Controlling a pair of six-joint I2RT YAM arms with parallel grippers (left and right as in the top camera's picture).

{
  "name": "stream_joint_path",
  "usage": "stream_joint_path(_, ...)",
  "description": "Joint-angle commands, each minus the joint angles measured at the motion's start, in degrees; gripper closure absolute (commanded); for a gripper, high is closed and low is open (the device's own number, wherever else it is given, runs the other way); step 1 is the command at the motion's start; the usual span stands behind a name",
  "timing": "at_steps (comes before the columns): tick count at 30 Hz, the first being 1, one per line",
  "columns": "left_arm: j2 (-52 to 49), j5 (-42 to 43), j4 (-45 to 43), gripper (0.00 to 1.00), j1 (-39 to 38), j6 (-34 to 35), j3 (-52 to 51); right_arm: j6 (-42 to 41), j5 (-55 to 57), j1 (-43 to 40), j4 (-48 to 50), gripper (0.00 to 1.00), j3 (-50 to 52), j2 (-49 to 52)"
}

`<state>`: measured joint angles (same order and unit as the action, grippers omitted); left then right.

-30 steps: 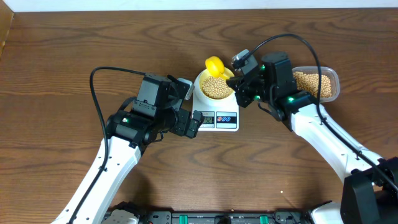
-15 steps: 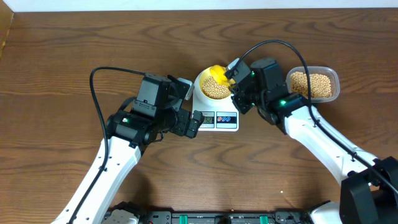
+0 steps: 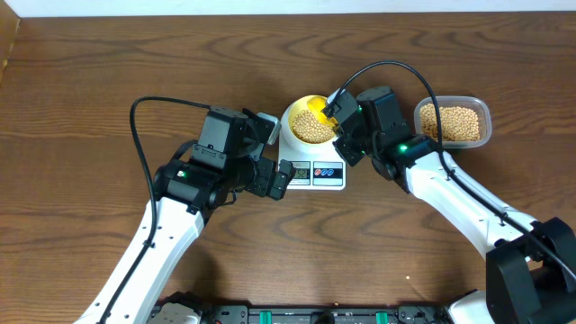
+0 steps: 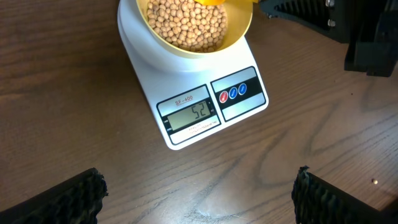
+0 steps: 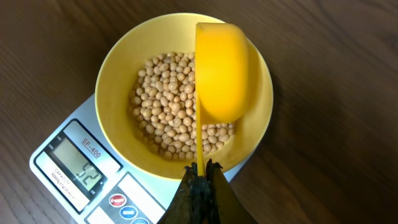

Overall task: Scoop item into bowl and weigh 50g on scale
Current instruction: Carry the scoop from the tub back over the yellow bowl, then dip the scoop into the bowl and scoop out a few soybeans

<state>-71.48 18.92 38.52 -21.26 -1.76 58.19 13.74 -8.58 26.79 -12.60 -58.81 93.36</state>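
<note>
- Brown wooden worktop (image 3: 90, 90) carries everything.
- Left tool (image 4: 200, 200): fingers spread wide, holding nothing. It sits just beside the scale's display edge, on the robot's side, and both fingertips frame the bare wood there.
- Right tool (image 5: 200, 182): closed tight on the handle end of a yellow scoop (image 5: 221, 74), at the bowl's right side.
- Clear tub (image 3: 487, 115) stands right of the scale, behind the right arm, partly filled with beans.
- White scale (image 4: 186, 140) lies with its long axis running from the robot toward the far edge. Its display (image 4: 191, 114) reads 52, and 3 round buttons (image 4: 233, 93) sit beside it on the near edge.
- Yellow bowl (image 5: 115, 74) stands upright on the far half of the scale.
- The scoop's long axis runs from the right tool out over the bowl's right half. Its cup is inside the rim, turned so that no beans show in it.
- Tan beans (image 5: 163, 115) cover the bowl's bottom, below and left of the cup.
</note>
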Motion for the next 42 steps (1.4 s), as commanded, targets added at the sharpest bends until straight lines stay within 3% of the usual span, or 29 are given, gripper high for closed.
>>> stream_joint_path(1,0.0,-0.4,0.0,0.02,0.2,-0.8,0.0,0.7,0.5,0.7,-0.3,0.99,-0.4,0.2)
stream_joint_path(30,0.0,-0.4,0.0,0.02,0.2,-0.8,0.0,0.7,-0.5,2.5,-2.3,0.99,-0.4,0.5)
stream_joint_path(42,0.0,-0.4,0.0,0.02,0.2,-0.8,0.0,-0.4,-6.0,3.3,-2.0,0.99,-0.4,0.5)
